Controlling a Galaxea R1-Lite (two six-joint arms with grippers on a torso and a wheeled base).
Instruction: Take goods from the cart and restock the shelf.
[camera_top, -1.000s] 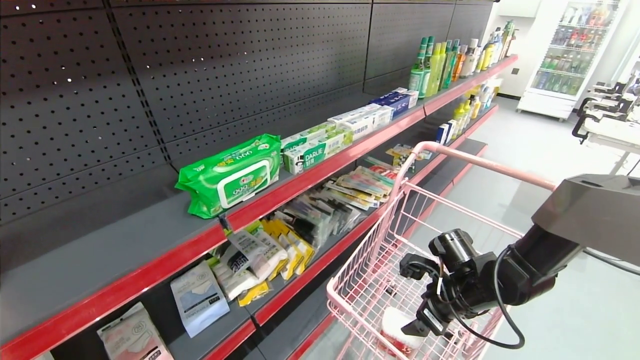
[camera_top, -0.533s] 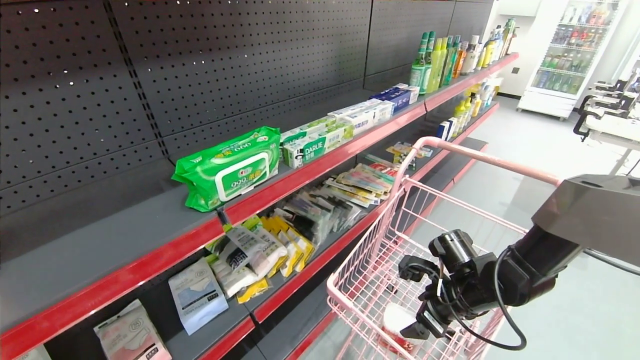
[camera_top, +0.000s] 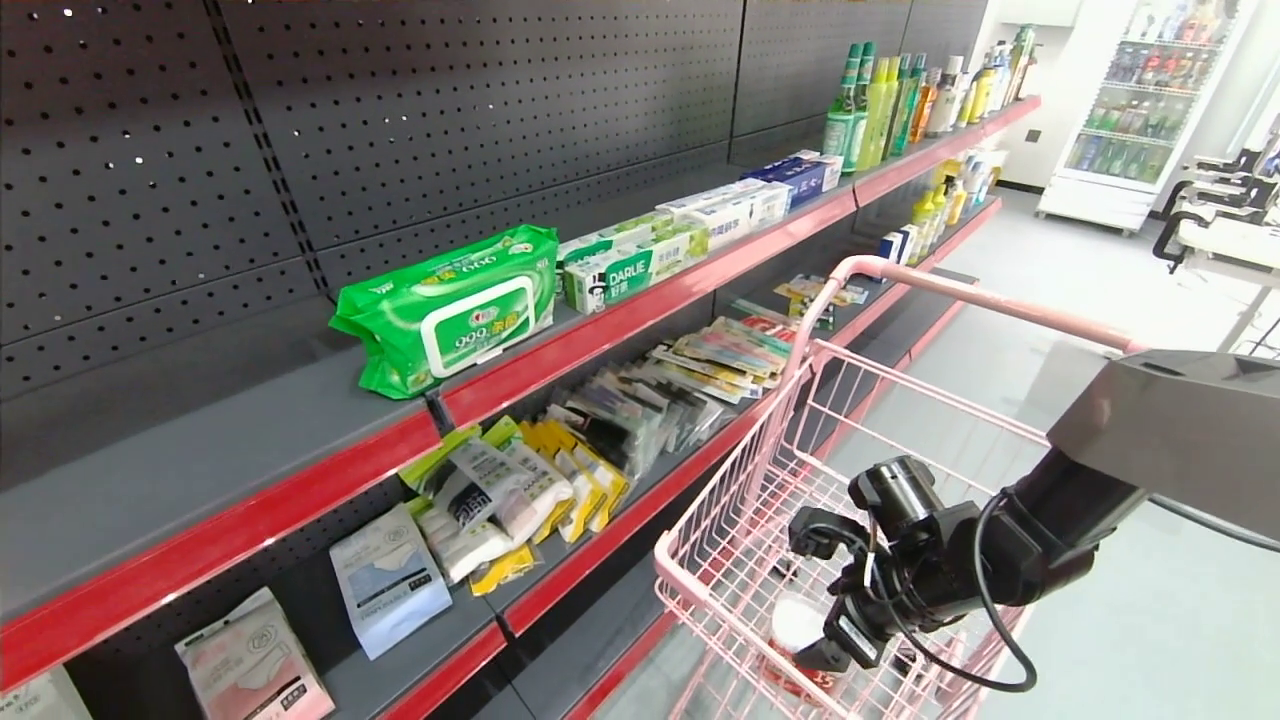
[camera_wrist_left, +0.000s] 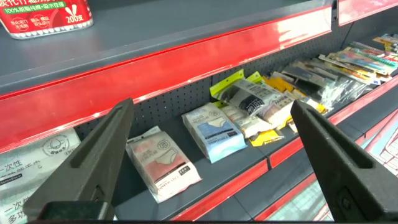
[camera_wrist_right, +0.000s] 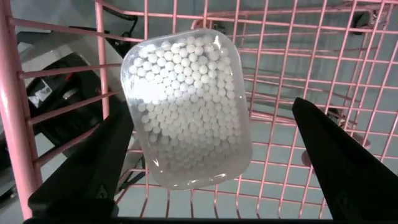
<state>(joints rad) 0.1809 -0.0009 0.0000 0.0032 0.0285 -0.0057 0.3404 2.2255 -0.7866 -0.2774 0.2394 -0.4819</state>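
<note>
inside the pink cart (camera_top: 700, 560), the right gripper (camera_wrist_right: 211, 115) hangs with jaws spread wide, over a clear-topped tub (camera_wrist_right: 189, 106) packed with small white balls, down in the cart's bottom. the left gripper (camera_wrist_left: 211, 106), jaws spread too, faces the shelf (camera_top: 620, 335) beside the cart.

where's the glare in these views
Right wrist view: white glare washes out one side of the clear-lidded tub of white cotton swabs in the pink wire cart. Head view: pale floor by the glass-door fridge brightest, black pegboard dark. Left wrist view: sheen on the red shelf edge.
</note>
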